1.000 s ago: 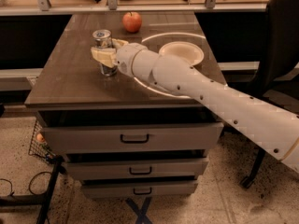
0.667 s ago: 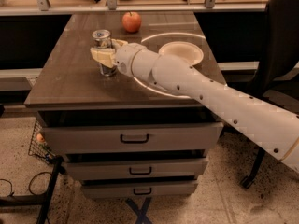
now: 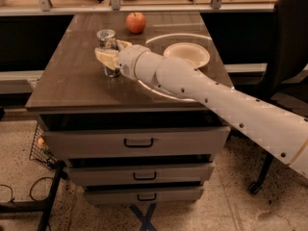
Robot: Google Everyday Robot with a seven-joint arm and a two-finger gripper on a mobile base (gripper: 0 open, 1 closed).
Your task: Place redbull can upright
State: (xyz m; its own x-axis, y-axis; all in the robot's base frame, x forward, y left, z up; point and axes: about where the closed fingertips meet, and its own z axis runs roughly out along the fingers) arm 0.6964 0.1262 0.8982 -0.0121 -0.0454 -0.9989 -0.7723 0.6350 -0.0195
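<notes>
Within the tool, between its opening jaws, the redbull can stood upright on the surface; placing looked done, leaving a straight retreat.

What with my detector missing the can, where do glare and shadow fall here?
Camera view: a bright arc of glare curves over the table around the bowl; the top of the redbull can shines; the gripper, at the can's side, is lit; shadow sits under the table's edge.
</notes>
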